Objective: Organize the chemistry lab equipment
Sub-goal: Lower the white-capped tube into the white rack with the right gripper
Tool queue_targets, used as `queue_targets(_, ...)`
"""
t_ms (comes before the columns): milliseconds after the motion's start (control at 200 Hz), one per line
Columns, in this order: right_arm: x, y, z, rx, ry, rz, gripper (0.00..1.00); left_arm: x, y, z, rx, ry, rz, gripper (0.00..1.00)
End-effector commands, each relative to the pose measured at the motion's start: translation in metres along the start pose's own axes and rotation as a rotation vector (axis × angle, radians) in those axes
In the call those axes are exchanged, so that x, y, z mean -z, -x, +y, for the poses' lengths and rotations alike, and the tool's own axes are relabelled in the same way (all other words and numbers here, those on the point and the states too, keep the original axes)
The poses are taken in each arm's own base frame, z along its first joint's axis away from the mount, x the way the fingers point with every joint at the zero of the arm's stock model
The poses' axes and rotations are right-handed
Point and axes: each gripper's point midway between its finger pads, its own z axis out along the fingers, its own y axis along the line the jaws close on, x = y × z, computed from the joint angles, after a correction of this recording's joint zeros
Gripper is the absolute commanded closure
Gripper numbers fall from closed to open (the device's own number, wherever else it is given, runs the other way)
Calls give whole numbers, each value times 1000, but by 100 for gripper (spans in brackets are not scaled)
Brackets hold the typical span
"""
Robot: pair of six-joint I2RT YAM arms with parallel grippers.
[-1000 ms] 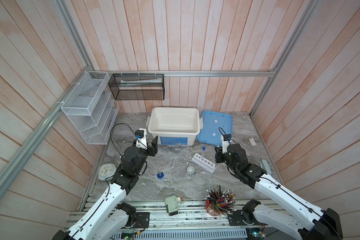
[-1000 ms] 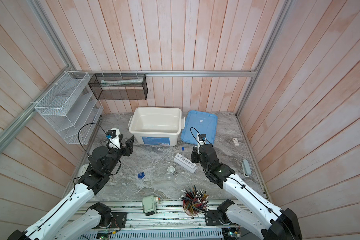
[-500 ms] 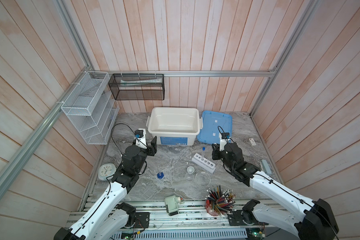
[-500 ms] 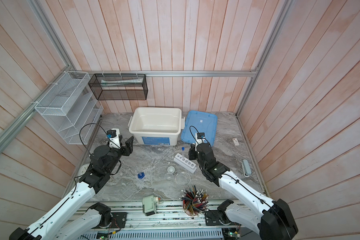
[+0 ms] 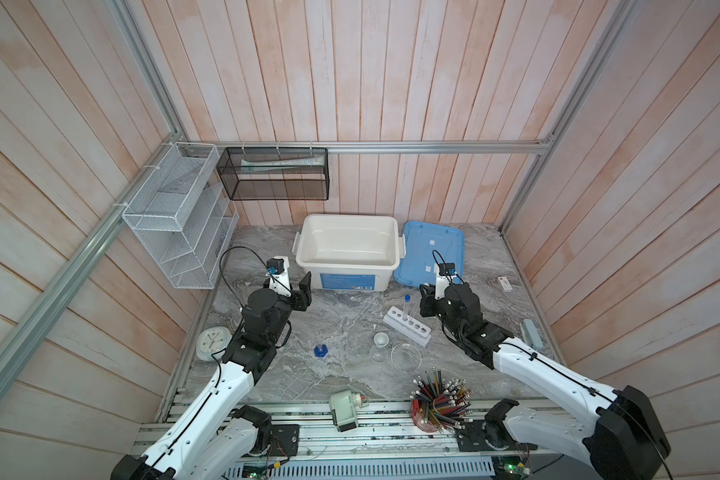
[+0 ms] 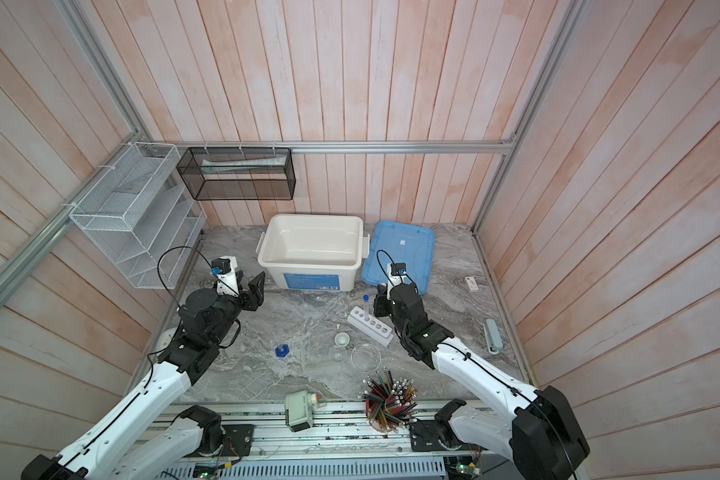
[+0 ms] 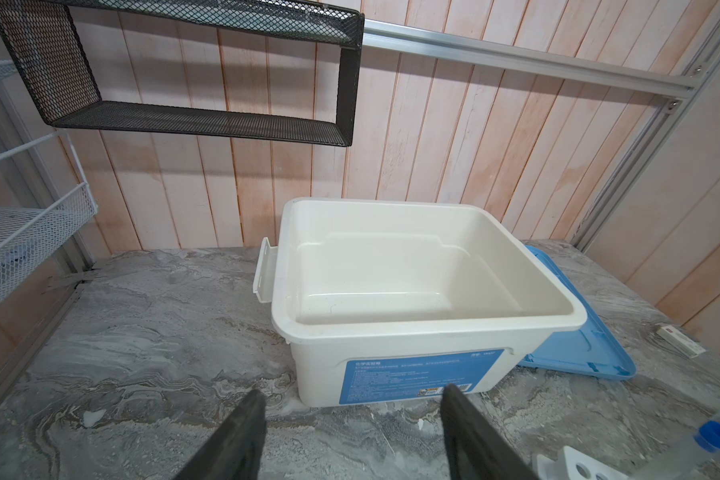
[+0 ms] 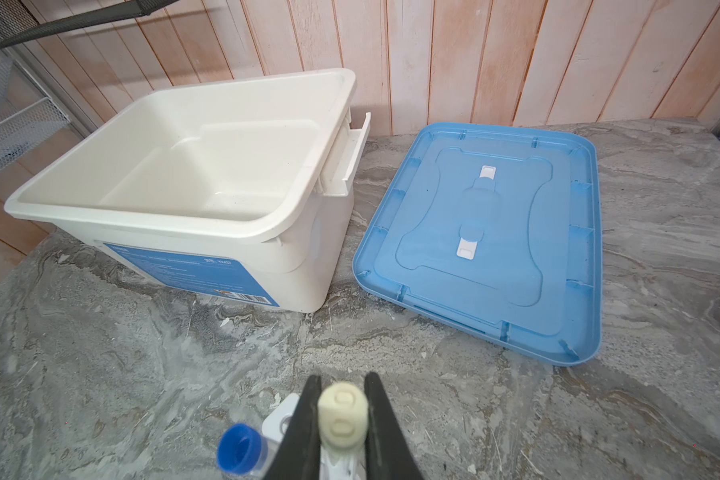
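White tube (image 8: 342, 415), pinched in my narrowly parted right gripper (image 8: 342, 379), beside the blue tube (image 5: 406, 305) standing in the rack (image 5: 408, 328). Step: racking. Next, I lower it straight into a free hole. Left gripper (image 7: 352, 392) is partly open and empty.

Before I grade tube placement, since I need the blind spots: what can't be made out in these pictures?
- White-capped tube: right wrist view shows only its cap; right gripper fingers hide the rest.
- Rack: left wrist view, cut off by the picture's edge.
- Bin label: in a top view, print too small to read.
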Motion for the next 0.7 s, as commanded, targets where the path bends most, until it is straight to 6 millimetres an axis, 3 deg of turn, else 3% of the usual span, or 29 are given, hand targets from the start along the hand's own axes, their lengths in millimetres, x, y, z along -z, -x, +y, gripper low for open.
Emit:
queue_targets(0,-3,-1,2,-10,10,7,92,0,5,-2,15,-17,-7,32)
queue_targets(430,8,7,4,-1,12,19,92,-3,3,-4,24,-29,5,32)
queue_targets(690,7,-2,3,0,7,31,92,-3,2,-3,24,-30,8,32)
